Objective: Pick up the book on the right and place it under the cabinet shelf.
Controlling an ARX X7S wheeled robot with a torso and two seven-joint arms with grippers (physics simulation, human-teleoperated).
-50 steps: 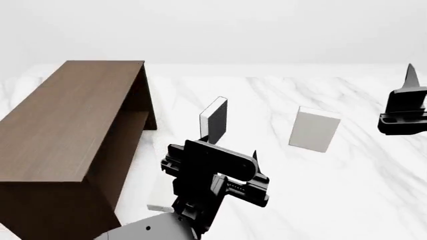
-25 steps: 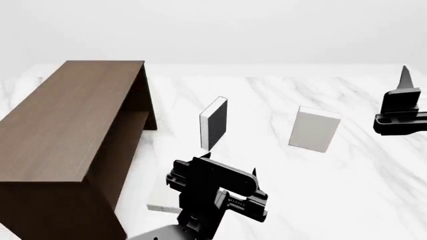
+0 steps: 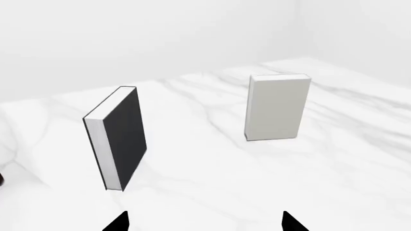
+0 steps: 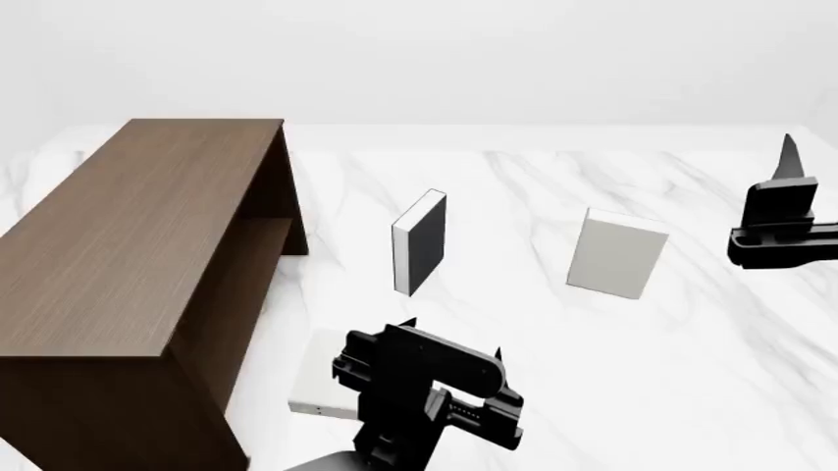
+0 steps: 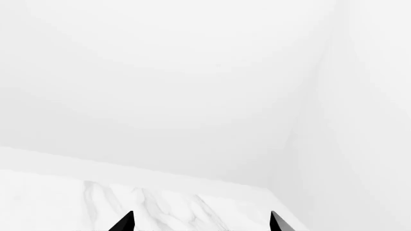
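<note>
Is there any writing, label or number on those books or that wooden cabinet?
None can be read: the pale standing book, the black-covered book, the pale book lying flat and the cabinet all show plain surfaces, and the grippers carry no visible marks.

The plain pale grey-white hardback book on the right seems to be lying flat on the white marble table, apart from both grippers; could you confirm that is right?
Not quite: the plain pale grey-white hardback book is standing upright on the white marble table, not lying flat, as the head view shows. It is indeed apart from both the left gripper and the right gripper.
</note>
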